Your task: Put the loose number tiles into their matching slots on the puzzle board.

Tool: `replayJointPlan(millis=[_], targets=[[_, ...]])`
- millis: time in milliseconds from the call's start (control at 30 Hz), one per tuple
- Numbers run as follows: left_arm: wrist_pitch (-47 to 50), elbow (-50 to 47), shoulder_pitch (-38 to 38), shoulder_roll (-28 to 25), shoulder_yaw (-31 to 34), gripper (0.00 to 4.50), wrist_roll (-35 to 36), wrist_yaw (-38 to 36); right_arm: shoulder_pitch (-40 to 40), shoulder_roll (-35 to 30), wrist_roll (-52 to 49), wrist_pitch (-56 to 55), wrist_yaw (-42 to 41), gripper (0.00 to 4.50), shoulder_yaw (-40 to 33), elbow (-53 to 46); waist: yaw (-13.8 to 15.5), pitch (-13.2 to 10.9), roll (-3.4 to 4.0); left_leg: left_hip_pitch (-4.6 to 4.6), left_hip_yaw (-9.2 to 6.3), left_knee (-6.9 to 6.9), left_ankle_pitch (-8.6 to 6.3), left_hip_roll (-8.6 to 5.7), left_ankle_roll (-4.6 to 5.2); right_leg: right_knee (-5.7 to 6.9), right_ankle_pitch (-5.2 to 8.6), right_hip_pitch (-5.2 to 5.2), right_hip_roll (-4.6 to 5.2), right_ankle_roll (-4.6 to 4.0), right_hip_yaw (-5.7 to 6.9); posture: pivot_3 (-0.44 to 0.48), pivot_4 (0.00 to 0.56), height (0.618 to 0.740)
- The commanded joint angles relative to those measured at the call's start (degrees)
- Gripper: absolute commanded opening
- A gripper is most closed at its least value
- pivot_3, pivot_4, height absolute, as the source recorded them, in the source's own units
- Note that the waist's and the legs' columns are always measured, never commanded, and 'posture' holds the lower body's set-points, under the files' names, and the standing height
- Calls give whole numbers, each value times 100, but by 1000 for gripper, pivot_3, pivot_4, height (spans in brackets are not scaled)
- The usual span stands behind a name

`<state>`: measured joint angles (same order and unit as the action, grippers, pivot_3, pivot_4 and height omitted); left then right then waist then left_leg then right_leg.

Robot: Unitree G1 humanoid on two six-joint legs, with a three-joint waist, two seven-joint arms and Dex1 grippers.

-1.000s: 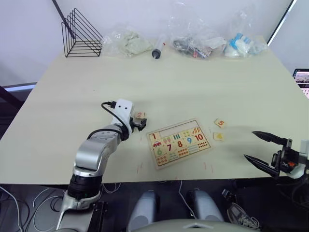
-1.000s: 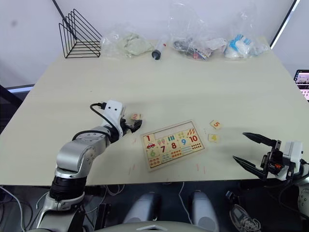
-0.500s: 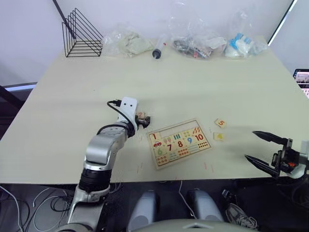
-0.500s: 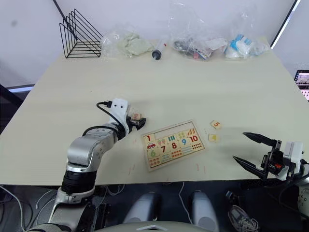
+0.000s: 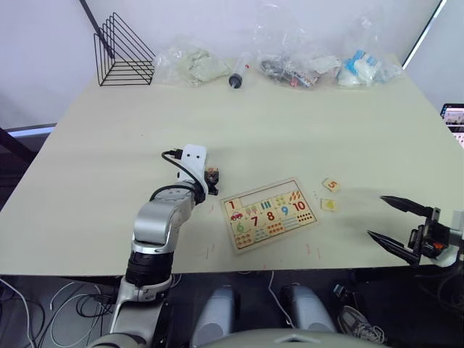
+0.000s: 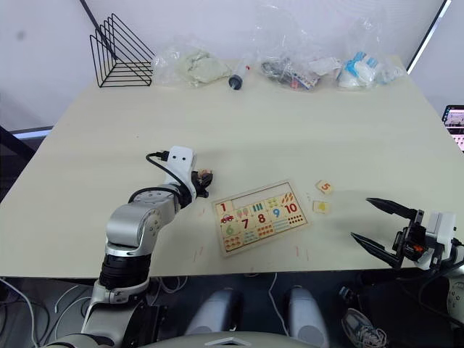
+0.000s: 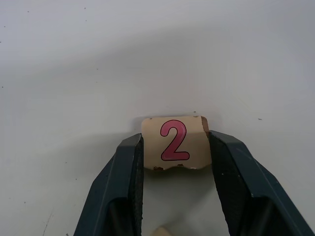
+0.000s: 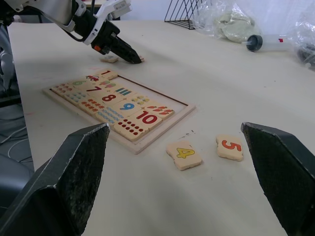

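Left pincer (image 7: 175,169) has its two fingers closed against the side edges of the number 2 tile (image 7: 174,141), which sits on the desk (image 5: 290,123) just beyond the far-left corner of the puzzle board (image 5: 270,213). From the wrist view I judge the grip to be square but shallow: the fingertips catch only the nearer half of the tile, so I would lift slowly and keep the wrist level before carrying it across.

Slots (image 5: 270,196) run as a row along the board's far long edge; the 1 tile (image 5: 231,205) already sits at the left end, and the recess next to it looks like the one for the 2. I would come in from above, line the tile's edges up with the frame, and lower flat so it does not catch on the rim.

In the wrist view the numeral reads upright, its top pointing away from the pincer. The tile is close to square, so it has no real long axis. The board lies at a slant, its long axis running left to right and rising toward the right.

My right pincer (image 5: 395,223) hangs wide open and empty over the desk's near right part, with the 4 tile (image 8: 183,154) and 5 tile (image 8: 230,146) loose just right of the board.
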<state>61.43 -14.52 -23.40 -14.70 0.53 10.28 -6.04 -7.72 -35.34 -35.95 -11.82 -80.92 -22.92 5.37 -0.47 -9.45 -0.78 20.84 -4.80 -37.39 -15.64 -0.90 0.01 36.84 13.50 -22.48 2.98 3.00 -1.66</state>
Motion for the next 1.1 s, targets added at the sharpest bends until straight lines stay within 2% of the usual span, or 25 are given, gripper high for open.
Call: replayJointPlan(millis=[33, 200, 500, 767, 833, 1100], targets=[[-131, -293, -75, -180, 30, 1448, -98, -51, 117, -35, -77, -93, -71, 4500, -26, -18, -7, 0, 0, 0, 0, 0, 0, 0, 0, 0, 0, 0, 0, 0, 0, 0, 150, 740], [205, -906, -58, -334, 341, 1448, -27, 9, 268, -57, -108, -59, -259, 4500, 52, 38, -13, -1, -1, 1, -4, 1, 0, 1, 0, 0, 0, -1, 0, 0, 1, 0, 150, 740], [1256, -2457, 731, -382, 1116, 1448, 9, 118, 528, -52, -225, 55, -778, 4500, 274, 179, -25, -1, -1, 0, -5, 1, 0, 6, -1, -1, 0, -1, 0, 0, 0, 0, 150, 740], [2004, -3899, 2027, 321, 1547, 1448, -128, 426, 462, -224, -475, 611, -1010, 4500, 368, -160, -8, -2, -4, 4, -9, 0, 0, 7, -1, -3, 0, 1, 9, 0, 3, 0, 150, 740], [2046, -4050, 2276, 535, 1629, 1448, -145, 464, 467, -267, -500, 719, -1027, 4500, 387, -227, -11, -2, -5, 1, -7, 0, -1, 6, 0, -3, 1, 2, 7, -1, 2, 0, 150, 740], [1768, -4097, 2844, 669, 1295, 1448, -142, 428, 564, -355, -453, 905, -1019, 4500, 390, -301, 6, -2, -5, 2, -5, -1, -1, 4, 0, -4, 2, 2, 6, -2, 4, 0, 150, 740]])
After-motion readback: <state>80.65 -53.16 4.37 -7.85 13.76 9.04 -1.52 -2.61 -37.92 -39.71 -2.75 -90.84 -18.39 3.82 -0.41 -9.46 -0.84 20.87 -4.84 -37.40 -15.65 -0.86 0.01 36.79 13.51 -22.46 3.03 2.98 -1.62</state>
